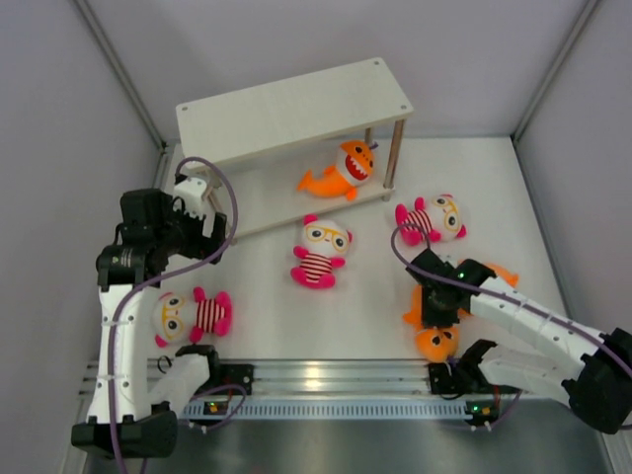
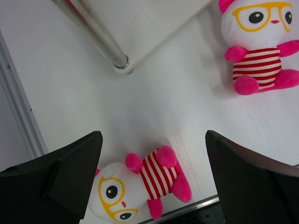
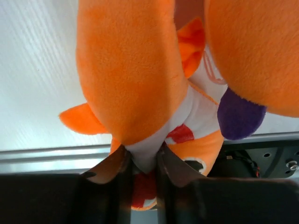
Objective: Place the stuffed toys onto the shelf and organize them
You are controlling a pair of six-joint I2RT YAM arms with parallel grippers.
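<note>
The shelf (image 1: pixel 296 104) stands at the back, with one orange shark (image 1: pixel 346 168) on its lower board. My right gripper (image 1: pixel 433 318) is shut on the white belly of a second shark (image 1: pixel 436 344) near the front rail. It pinches that shark (image 3: pixel 131 84) in the right wrist view, my gripper (image 3: pixel 142 168) below it. A third shark (image 1: pixel 502 273) lies against it (image 3: pixel 252 46). My left gripper (image 1: pixel 202 239) is open and empty by the shelf's left post (image 2: pixel 100 42). In its wrist view my left gripper (image 2: pixel 154 177) hangs above a doll (image 2: pixel 140 186). That doll (image 1: pixel 188 314) lies front left. Two more dolls lie mid-table (image 1: pixel 318 249) and right (image 1: pixel 433 219).
A metal rail (image 1: pixel 326 380) runs along the table's near edge, right below the held shark (image 3: pixel 46 151). Grey walls close in the left, right and back sides. The middle doll (image 2: pixel 259 46) lies just in front of the shelf's lower board (image 2: pixel 149 23).
</note>
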